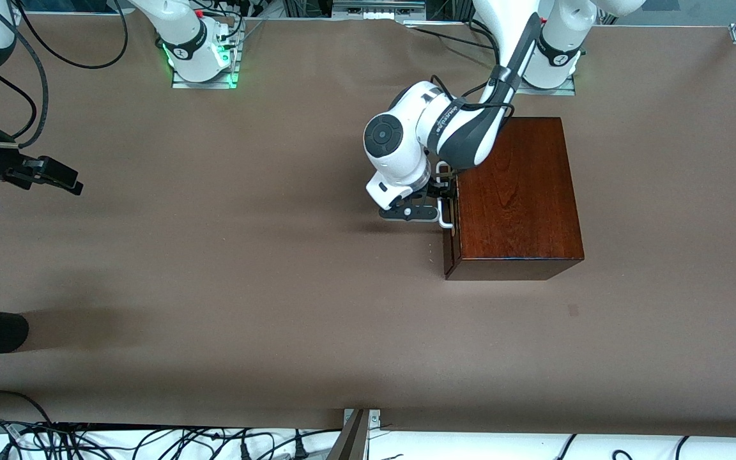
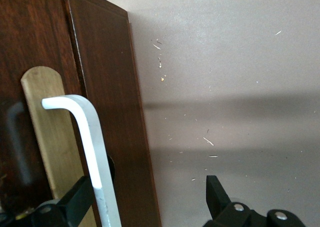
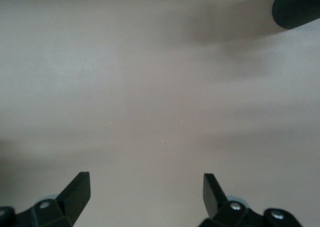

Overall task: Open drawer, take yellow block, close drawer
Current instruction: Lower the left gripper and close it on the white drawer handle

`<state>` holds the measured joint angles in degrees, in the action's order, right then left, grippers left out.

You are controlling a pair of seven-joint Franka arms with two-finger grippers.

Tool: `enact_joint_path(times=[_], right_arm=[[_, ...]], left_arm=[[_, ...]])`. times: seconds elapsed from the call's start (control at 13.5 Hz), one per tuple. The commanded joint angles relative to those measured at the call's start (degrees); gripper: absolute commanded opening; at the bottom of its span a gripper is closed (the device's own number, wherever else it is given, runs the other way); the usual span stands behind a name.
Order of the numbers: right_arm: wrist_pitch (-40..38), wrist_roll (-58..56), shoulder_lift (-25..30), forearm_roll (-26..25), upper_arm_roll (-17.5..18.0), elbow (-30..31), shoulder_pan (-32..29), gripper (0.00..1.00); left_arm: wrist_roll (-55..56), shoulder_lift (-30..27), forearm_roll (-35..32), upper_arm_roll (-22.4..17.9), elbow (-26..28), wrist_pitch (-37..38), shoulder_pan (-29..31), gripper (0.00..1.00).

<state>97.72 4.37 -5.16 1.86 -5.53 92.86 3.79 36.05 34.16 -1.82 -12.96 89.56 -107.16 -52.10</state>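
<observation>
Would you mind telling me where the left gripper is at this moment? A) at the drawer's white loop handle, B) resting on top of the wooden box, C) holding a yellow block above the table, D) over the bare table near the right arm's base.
A: the left gripper sits open at the drawer front, one finger passing under the white loop handle, the other finger out over the table.

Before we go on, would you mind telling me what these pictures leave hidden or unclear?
- Yellow block: in no view; the drawer looks shut, so its inside is hidden.
- Handle: front view, partly covered by the left gripper; left wrist view, cut off at the edge.
- Right gripper: front view, cut off at the edge.
</observation>
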Motion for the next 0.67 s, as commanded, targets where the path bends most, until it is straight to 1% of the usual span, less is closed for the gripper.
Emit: enact_joint_path(times=[0.0, 0.37, 0.59], right_arm=[[-0.95, 0.02, 0.15, -0.63, 0.16, -0.57, 0.07, 1.0], [-0.86, -1.03, 0.06, -0.36, 0.25, -0.75, 0.07, 1.0], [-1.47, -1.04, 0.15, -0.01, 0.25, -0.83, 0.07, 1.0]], left_arm=[[1.39, -0.33, 2.95, -0.13, 0.97, -1.56, -0.29, 1.0], [2.62, 0.73, 6.56, -0.13, 0.18, -4.02, -0.81, 1.0], [5.33, 1.96, 8.15, -0.13, -3.25, -3.93, -0.99, 1.0]])
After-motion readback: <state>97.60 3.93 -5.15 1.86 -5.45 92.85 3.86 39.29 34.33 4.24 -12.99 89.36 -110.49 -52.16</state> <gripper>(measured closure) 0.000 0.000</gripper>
